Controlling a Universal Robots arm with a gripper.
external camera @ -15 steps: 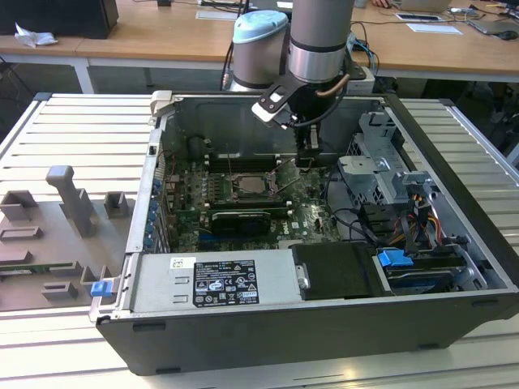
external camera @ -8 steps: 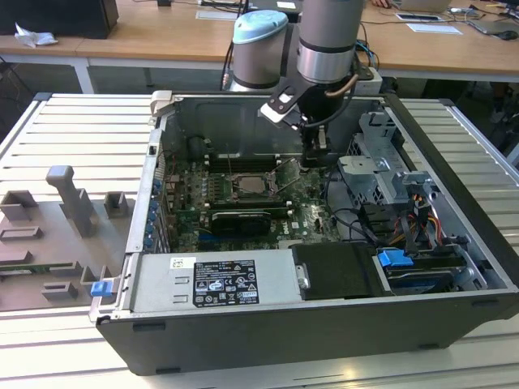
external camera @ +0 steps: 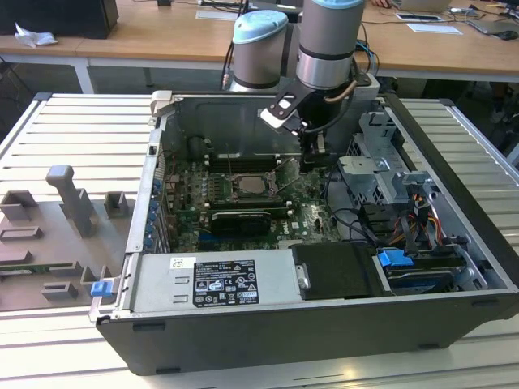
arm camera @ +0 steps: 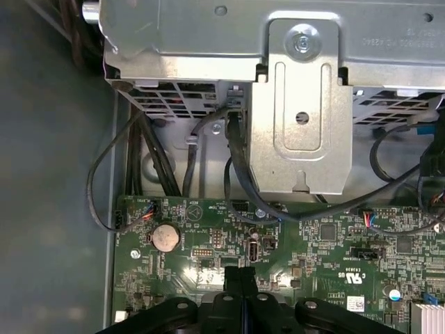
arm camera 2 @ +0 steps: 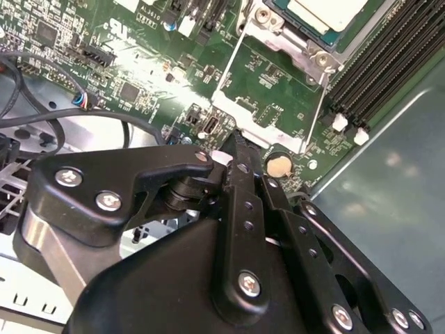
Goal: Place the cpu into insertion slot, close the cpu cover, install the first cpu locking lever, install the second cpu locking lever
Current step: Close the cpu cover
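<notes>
Tool [external camera: 312, 158] is hanging inside the open PC case [external camera: 324, 340]. Its fingers are pressed together w/ nothing between them. In the second wrist view its tip [arm camera 2: 235, 142] is sitting at the free edge of the cpu cover [arm camera 2: 274, 136]; can't tell if they're touching. Cover is lying swung open off the socket. My guess is the tool is going in closed so its thin tip can push the frame rather than grasp it. Cpu [arm camera 2: 327, 12] is sitting in the insertion slot [external camera: 250, 188], pale face up, just beside the black memory slots [arm camera 2: 379, 62].

Case is lying on its side on a slatted metal counter [external camera: 81, 130]. Grey fixtures [external camera: 73, 198] are sitting toward the exterior view's left. Wooden desks [external camera: 162, 36] are running along the far side of the room.
</notes>
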